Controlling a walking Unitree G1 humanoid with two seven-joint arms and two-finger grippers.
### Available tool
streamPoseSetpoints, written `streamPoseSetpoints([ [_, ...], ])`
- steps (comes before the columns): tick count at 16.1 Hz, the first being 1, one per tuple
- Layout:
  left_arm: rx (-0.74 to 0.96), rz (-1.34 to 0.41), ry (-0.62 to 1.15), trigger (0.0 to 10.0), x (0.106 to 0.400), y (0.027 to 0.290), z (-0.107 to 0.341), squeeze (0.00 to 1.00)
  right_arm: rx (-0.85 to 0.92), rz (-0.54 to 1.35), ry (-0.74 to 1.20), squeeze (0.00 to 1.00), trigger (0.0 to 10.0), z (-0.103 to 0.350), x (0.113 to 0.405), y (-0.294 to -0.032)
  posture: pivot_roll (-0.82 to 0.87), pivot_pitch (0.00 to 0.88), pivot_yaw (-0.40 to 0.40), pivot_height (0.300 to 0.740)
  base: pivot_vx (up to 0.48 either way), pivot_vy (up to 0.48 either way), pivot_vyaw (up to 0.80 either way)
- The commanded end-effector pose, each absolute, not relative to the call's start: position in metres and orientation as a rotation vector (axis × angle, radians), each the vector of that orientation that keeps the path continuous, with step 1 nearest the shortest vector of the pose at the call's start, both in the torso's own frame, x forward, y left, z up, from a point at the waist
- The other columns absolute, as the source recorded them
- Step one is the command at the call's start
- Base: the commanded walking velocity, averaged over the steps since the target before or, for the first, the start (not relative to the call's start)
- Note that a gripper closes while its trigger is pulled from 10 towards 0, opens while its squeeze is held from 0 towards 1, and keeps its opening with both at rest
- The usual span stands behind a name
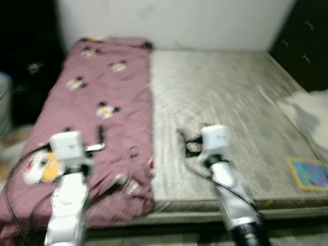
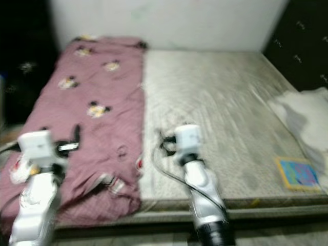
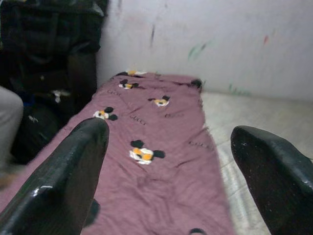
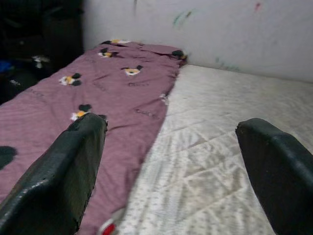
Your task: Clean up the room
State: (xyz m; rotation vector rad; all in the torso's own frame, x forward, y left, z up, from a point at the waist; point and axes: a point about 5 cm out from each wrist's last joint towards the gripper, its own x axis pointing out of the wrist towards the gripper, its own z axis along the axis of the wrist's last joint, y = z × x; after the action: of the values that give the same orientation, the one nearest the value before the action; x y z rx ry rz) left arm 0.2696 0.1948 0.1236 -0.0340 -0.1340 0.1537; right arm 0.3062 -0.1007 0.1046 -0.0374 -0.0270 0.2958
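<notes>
Both silver arms are held forward and bent upward at the elbow, wrists raised. The left gripper (image 3: 168, 161) is seen in the left wrist view with its two black fingers (image 3: 63, 181) spread wide apart, nothing held between them. The right gripper (image 4: 171, 166) is likewise parted wide, its fingers (image 4: 58, 176) empty. Black cables are looped beside each wrist housing.

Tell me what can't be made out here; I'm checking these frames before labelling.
- Colourful flat item near the mattress corner: head views too blurred to identify.
- White cloth: cut off by the right edge.
- Small things on the pink sheet near its front edge: blurred.
- Dark area left of the bed: too dark.
</notes>
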Motion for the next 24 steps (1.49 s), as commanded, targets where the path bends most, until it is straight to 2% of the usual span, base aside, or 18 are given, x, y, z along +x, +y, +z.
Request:
streamPoseSetpoints([
  [1, -0.036, 0.142, -0.118, 10.0, 0.274, 0.19, 0.123, 0.0, -0.05, 0.252, -0.024, 0.0, 10.0, 0.103, 0.305, -0.119, 0.05, 0.048, -0.014, 0.74, 0.0, 0.0, 0.0],
  [5, -0.035, 0.177, -0.088, 10.0, 0.275, 0.19, 0.119, 0.0, -0.028, 0.232, -0.025, 0.0, 10.0, 0.103, 0.306, -0.124, 0.05, 0.043, -0.007, 0.74, 0.0, 0.0, 0.0],
  [8, -0.066, 0.177, -0.07, 10.0, 0.273, 0.185, 0.116, 0.0, -0.066, 0.237, -0.043, 0.0, 10.0, 0.105, 0.307, -0.122, 0.05, 0.052, -0.005, 0.74, 0.0, 0.0, 0.69],
  [11, -0.072, 0.242, -0.024, 10.0, 0.26, 0.196, 0.102, 0.0, -0.048, 0.203, -0.036, 0.0, 10.0, 0.102, 0.305, -0.126, 0.05, 0.046, 0.0, 0.74, 0.0, 0.0, 0.35],
  [13, -0.068, 0.221, -0.035, 10.0, 0.262, 0.193, 0.104, 0.0, -0.043, 0.192, -0.03, 0.0, 10.0, 0.101, 0.304, -0.128, 0.05, 0.046, 0.0, 0.74, 0.0, 0.0, 0.0],
  [24, -0.093, 0.202, -0.057, 10.0, 0.275, 0.187, 0.11, 0.0, -0.069, 0.191, -0.025, 0.0, 10.0, 0.101, 0.308, -0.128, 0.05, 0.027, -0.011, 0.74, 0.0, 0.472, 0.0],
])
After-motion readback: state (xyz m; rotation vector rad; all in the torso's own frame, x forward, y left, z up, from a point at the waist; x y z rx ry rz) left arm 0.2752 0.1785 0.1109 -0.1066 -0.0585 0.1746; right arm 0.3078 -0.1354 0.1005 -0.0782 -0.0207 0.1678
